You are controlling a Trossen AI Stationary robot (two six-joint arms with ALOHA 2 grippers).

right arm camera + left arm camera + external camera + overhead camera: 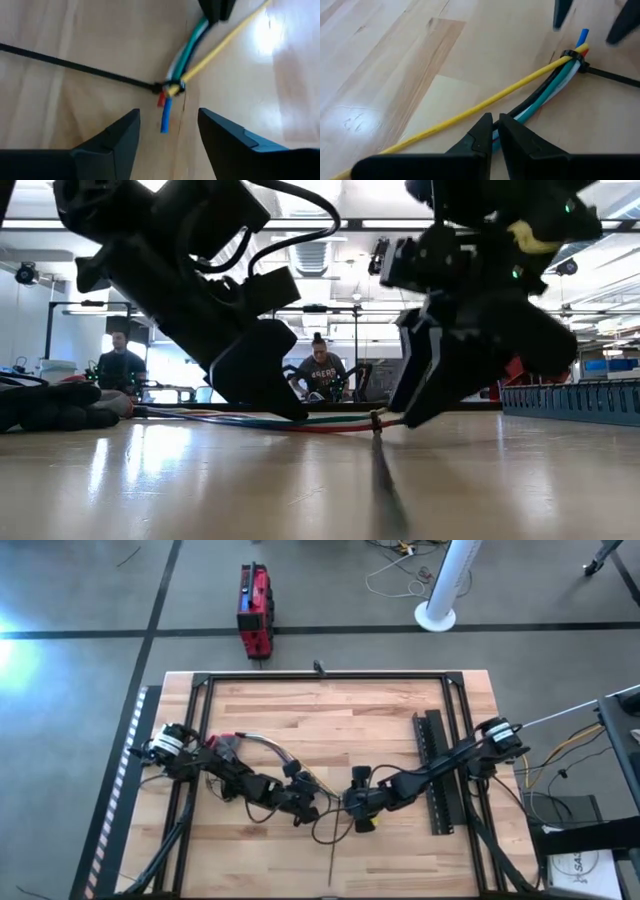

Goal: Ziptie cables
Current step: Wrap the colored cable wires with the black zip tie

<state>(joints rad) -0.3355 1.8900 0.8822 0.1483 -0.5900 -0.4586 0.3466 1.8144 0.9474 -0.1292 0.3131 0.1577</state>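
A short bundle of thin blue, green and yellow cables (187, 52) lies on the wooden table (380, 720), looped near its end by a thin black ziptie (75, 66), pinched by the left gripper (495, 131), its tip between the right gripper's (167, 125) wide-open fingers.

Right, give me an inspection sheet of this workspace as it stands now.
Surface: wooden table, black frame round it.
Job's things: cables lie flat; ziptie is looped round them near their cut ends, its tail trailing across the wood.
Clutter: black perforated bar on the table's right side.
Grippers: left gripper shut on the cables; right gripper open, over the cable tips.
Surroundings: red case and white post base on the floor; two people beyond the table.
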